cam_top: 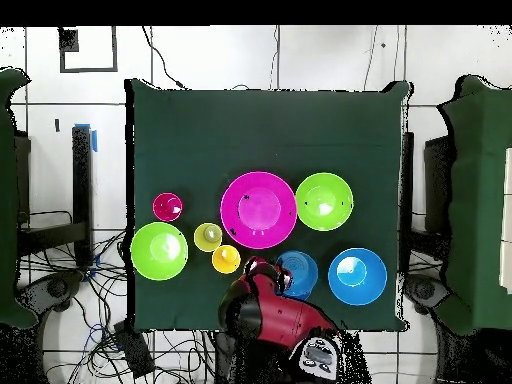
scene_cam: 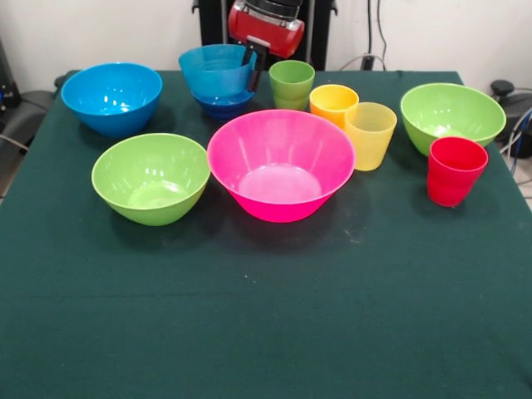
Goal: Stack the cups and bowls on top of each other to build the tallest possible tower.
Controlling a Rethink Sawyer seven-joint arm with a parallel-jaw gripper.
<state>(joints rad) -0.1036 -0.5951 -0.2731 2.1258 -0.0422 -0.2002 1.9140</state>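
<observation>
A dark green tablecloth [scene_cam: 266, 332] covers the table. At upper centre of the front view, the gripper [scene_cam: 250, 65] reaches over the rim of the tower [scene_cam: 218, 79], a light blue bowl nested on a dark blue one; its jaws are clamped on the light blue bowl's rim. A green cup [scene_cam: 291, 83] stands just right.

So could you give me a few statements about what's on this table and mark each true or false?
1. The pink bowl is the largest bowl on the table. True.
2. The red cup sits inside a green bowl. False: it stands on the cloth in front of the green bowl.
3. A light blue bowl rests on a dark blue bowl. True.
4. The claw is at the orange cup. False: it is at the light blue bowl's rim.
5. The yellow cup lies on its side. False: it stands upright.
</observation>
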